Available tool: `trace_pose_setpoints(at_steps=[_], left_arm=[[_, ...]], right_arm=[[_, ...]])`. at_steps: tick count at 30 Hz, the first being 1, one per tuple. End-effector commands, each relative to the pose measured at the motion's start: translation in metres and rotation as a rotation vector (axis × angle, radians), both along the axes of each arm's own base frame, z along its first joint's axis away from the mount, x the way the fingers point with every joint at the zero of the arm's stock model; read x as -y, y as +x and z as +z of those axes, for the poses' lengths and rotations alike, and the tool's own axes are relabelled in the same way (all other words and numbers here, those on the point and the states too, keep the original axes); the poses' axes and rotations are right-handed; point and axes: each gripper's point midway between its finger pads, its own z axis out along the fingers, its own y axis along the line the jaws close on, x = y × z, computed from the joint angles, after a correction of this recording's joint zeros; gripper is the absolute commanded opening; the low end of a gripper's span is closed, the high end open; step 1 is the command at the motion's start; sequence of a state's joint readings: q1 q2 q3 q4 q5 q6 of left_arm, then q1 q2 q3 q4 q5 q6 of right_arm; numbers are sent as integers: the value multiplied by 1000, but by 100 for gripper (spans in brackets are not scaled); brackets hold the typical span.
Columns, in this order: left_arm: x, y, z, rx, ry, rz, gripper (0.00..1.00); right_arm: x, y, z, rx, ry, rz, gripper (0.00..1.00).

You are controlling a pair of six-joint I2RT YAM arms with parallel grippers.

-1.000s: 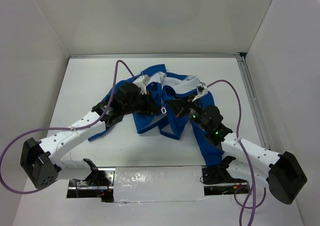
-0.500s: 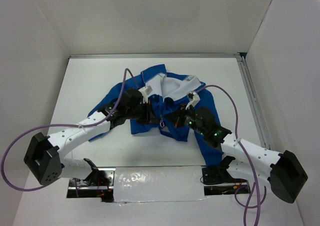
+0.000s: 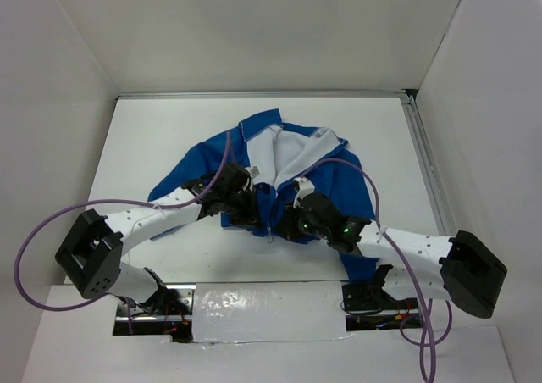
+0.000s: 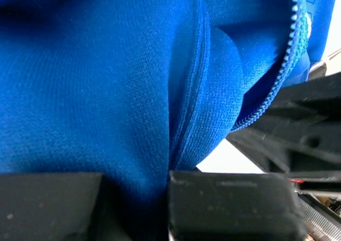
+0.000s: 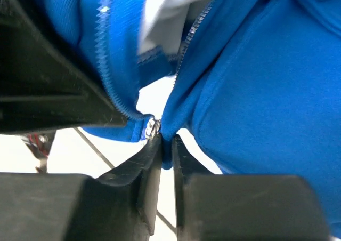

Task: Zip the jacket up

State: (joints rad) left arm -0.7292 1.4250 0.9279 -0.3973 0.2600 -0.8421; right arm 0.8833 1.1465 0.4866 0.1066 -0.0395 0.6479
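The bright blue jacket [image 3: 345, 186] lies on the white table with its collar toward the back and its white lining [image 3: 292, 150] showing at the open neck. My left gripper [image 3: 251, 212] sits on the left front panel near the hem. In its wrist view it [image 4: 136, 203] is shut on a fold of the jacket [image 4: 106, 91], with zipper teeth [image 4: 282, 65] beside it. My right gripper [image 3: 293, 222] is at the hem just right of the zipper. Its narrow jaws [image 5: 168, 163] pinch the jacket's bottom corner [image 5: 266, 91] beside the metal zipper slider [image 5: 152, 128].
White walls enclose the table on three sides. A metal rail [image 3: 428, 171] runs along the right edge. A taped strip [image 3: 271, 311] crosses the near edge between the arm bases. Purple cables [image 3: 34, 256] loop off both arms.
The jacket was bunched and lifted between the grippers; now it lies spread flatter. Both grippers have moved nearer and lower at the hem. The right jaws have eased slightly apart.
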Motion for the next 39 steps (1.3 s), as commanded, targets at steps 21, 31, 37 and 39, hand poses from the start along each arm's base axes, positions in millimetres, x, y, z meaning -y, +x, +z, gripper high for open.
trace_pose_setpoints(at_steps=[21, 31, 37, 39], left_arm=[[3, 0, 15, -3, -12, 8, 0], [5, -2, 22, -13, -32, 23, 0], [5, -4, 25, -7, -41, 19, 0], [6, -5, 25, -9, -43, 14, 0]], right_arm=[[11, -29, 23, 129, -303, 0, 59], [-32, -56, 12, 91, -366, 36, 51], [-38, -44, 9, 93, -357, -64, 51], [-38, -36, 7, 111, -357, -115, 51]])
